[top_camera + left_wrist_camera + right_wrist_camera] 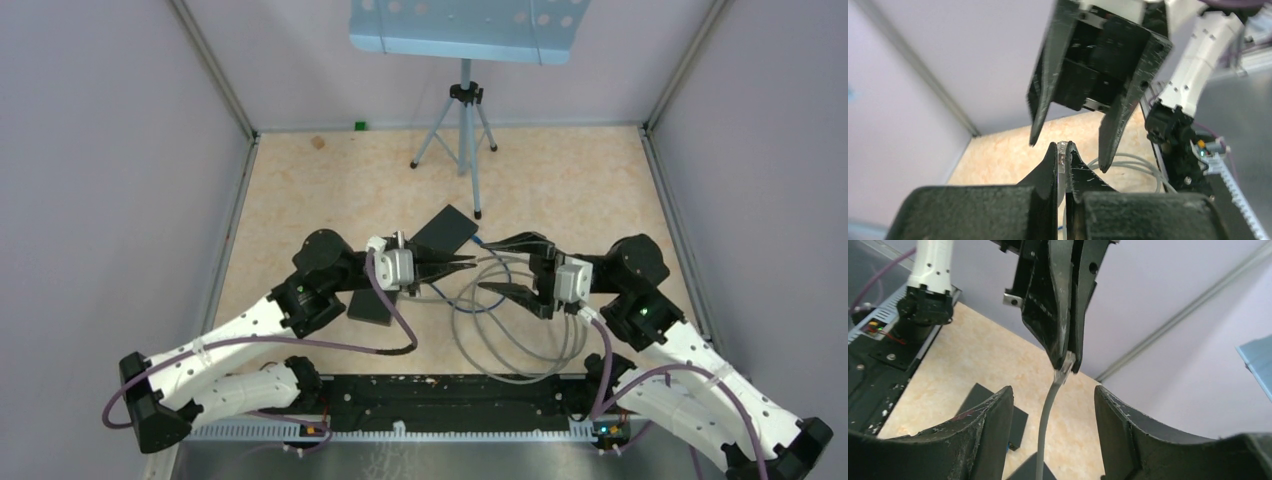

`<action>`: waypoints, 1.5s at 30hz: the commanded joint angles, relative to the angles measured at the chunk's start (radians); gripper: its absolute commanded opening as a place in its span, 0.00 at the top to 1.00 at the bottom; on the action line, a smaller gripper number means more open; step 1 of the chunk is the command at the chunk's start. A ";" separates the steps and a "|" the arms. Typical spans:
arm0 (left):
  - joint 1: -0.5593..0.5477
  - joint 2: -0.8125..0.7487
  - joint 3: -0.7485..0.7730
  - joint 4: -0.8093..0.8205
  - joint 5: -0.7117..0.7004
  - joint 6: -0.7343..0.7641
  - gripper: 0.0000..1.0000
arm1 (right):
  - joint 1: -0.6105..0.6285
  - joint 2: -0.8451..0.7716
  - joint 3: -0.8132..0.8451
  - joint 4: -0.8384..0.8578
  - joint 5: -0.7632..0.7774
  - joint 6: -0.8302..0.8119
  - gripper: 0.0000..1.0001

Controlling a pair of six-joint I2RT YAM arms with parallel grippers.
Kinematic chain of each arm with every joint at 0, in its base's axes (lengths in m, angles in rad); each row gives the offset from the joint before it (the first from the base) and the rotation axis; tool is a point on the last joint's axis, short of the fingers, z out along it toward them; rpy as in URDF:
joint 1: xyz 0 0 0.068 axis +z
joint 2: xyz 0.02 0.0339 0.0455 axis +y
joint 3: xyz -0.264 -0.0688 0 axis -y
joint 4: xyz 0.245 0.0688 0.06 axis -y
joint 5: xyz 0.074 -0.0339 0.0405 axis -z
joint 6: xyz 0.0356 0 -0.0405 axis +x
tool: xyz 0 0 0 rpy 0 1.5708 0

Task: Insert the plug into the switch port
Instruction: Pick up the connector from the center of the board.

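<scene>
My left gripper (458, 266) is shut on the clear plug (1064, 150) of a grey cable (515, 335) and holds it above the table. In the right wrist view the plug (1067, 363) sits at the tips of the left gripper, and the cable (1045, 420) hangs down from it. My right gripper (497, 268) is open and empty. It faces the left one, its fingers (1108, 145) on either side of the plug without touching it. A flat black switch box (445, 230) lies just behind the grippers. Its ports are not visible.
A second black box (372, 305) lies under the left wrist, with a thin blue cable (470, 308) beside it. The grey cable coils on the table in front of the right gripper. A tripod (462, 130) with a blue tray stands at the back. Walls close both sides.
</scene>
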State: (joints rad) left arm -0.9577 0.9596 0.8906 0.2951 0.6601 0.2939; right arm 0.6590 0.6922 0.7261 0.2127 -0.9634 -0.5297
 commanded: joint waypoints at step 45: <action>-0.004 -0.104 -0.017 0.360 0.265 -0.347 0.01 | 0.056 0.125 0.018 0.646 -0.168 0.484 1.00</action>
State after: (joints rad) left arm -0.9588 0.8223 0.8230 0.5854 0.7799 -0.0830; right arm 0.7055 0.8227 0.7040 0.8661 -1.0382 0.0017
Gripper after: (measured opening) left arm 0.987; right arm 0.025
